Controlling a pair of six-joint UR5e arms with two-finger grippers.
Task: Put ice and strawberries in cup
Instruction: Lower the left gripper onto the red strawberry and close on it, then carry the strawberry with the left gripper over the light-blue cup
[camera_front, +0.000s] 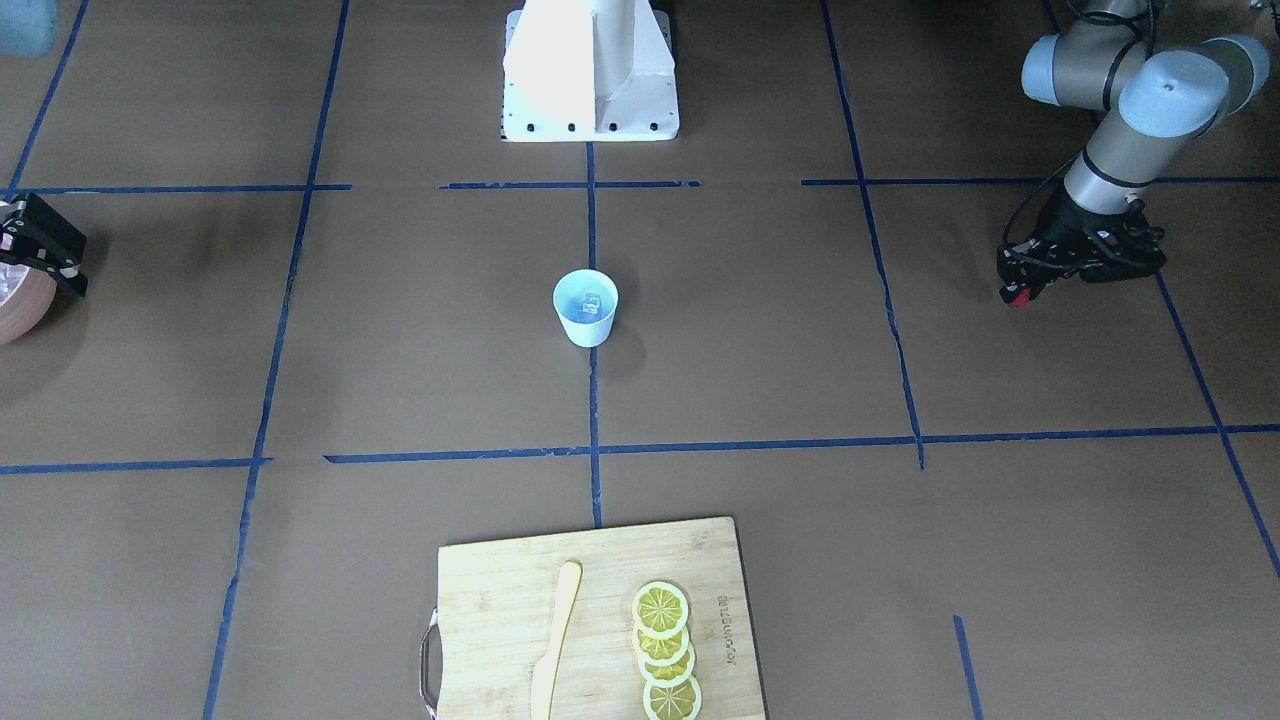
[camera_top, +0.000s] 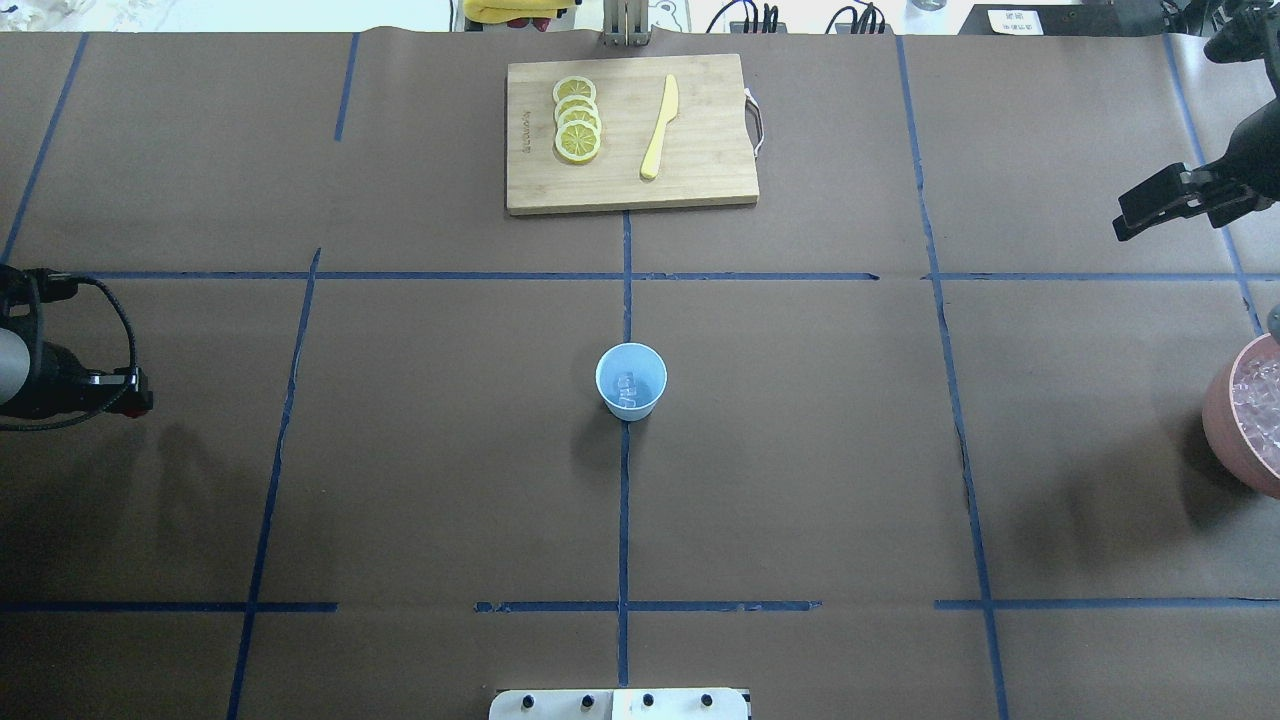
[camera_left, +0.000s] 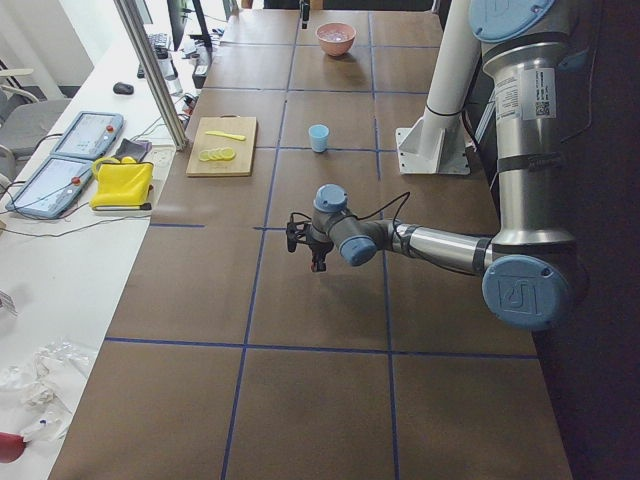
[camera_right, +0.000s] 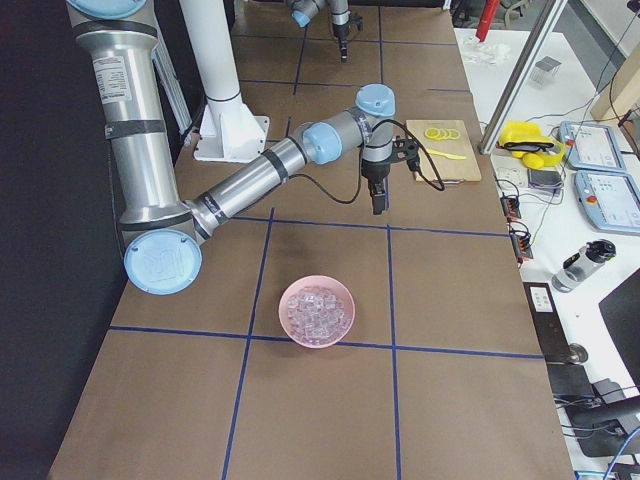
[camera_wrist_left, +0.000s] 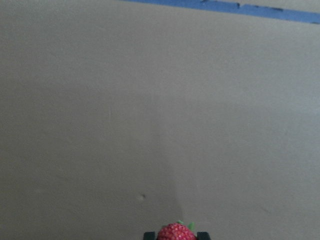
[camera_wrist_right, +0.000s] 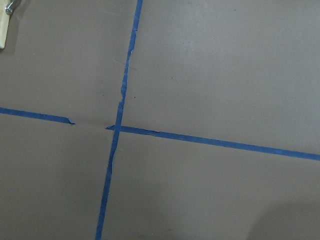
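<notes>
Brown paper covers the table (camera_top: 400, 450), marked off in a grid of blue tape (camera_top: 623, 500). The white pedestal (camera_front: 590, 70) stands at the robot's edge. A side bench along the far edge carries teach pendants (camera_left: 85, 135) and a yellow cloth (camera_left: 122, 183). The left arm lies low and roughly level, its left gripper (camera_front: 1022, 290) pointing down above bare paper, fingers clamped on the strawberry (camera_wrist_left: 176, 233), well apart from the cup (camera_top: 631, 380). The right arm reaches out with the right gripper (camera_top: 1135, 215) hanging nose-down over a tape crossing, between the pink bowl (camera_right: 281, 310) and the cutting board (camera_top: 700, 150). Whether its fingers are apart or together cannot be told. The cup stands upright at the table's centre on a tape line, a few ice cubes (camera_front: 590, 303) inside. The bowl, at the table's right end, is heaped with ice (camera_right: 318, 312). The board holds overlapping lemon slices (camera_top: 577, 118) and a yellow knife (camera_top: 660, 128) beside them.
</notes>
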